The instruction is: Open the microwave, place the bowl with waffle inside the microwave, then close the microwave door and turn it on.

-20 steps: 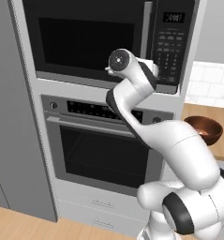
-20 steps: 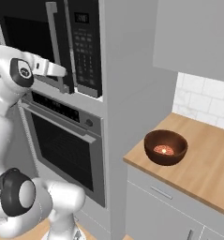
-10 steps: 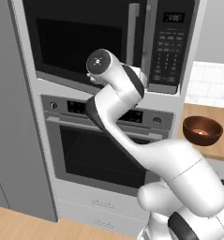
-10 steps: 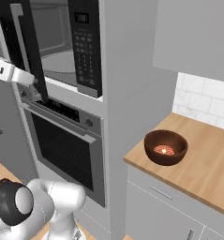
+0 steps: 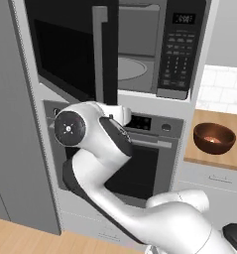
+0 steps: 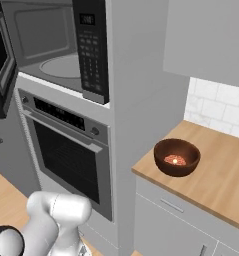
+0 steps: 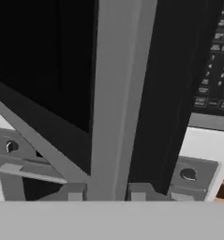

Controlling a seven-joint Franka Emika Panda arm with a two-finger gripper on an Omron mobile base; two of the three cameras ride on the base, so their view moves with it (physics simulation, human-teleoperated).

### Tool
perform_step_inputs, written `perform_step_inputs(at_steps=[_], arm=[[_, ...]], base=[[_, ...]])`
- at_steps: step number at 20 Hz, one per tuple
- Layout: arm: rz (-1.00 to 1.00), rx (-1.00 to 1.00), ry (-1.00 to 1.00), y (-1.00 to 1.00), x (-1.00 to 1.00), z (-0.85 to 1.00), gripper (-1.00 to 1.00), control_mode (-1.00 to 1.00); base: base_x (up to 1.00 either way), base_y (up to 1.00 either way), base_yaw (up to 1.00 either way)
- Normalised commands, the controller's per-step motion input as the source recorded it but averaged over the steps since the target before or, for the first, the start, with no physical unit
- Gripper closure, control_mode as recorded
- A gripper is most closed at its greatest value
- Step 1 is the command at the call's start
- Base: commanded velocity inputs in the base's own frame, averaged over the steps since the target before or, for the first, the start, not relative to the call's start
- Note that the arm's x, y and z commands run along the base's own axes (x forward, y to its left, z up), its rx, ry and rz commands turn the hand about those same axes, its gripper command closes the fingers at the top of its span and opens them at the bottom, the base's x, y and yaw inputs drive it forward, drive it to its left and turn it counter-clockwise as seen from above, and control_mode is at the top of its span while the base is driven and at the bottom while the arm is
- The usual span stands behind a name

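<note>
Progress so far, by my read: the large black built-in microwave (image 6: 56, 45) stands open, its wide black door with the dark glass window (image 5: 70, 54) swung out toward 9 o'clock in the left base view, so the grey cavity and round glass turntable (image 6: 66, 65) show. I judge the first step about done; loading, shutting and starting all remain. The round reddish-brown wooden bowl (image 6: 177, 157) sits untouched on the pale wood counter (image 6: 216, 175) at 3 o'clock of the steel-trimmed oven (image 6: 66, 145), with the small orange-tan waffle (image 6: 174, 160) glowing inside. In the hand view my gripper (image 7: 106, 192) straddles the long grey bar handle (image 7: 115, 93), a fingertip (image 7: 76, 191) on each side; I cannot tell whether they pinch it or stand just clear. The bottom band cuts off the fingers' lower parts, and the keypad panel (image 7: 216, 61) is too blurred to read.
</note>
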Motion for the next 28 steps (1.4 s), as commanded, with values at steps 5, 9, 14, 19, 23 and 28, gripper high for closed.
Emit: perform_step_inputs(at_steps=[5,9,14,19,23,28], arm=[[0.18,0.01,-0.05,0.07,-0.99,-0.39,-1.0,-1.0],[0.24,0.1,0.0,0.0,-1.0,0.0,-1.0,-1.0],[0.27,0.32,0.01,-0.48,-0.83,0.55,-1.0,-1.0],[0.14,0.59,-0.04,-1.0,-0.17,0.78,-1.0,-1.0],[0.09,0.6,-0.07,-1.0,0.01,0.62,-1.0,-1.0],[0.2,0.54,0.0,-0.65,0.08,0.32,-1.0,-1.0]], base=[[0.0,0.0,0.0],[0.0,0.0,0.0],[0.0,0.0,0.0],[0.0,0.0,0.0],[0.0,0.0,0.0],[0.0,0.0,0.0]])
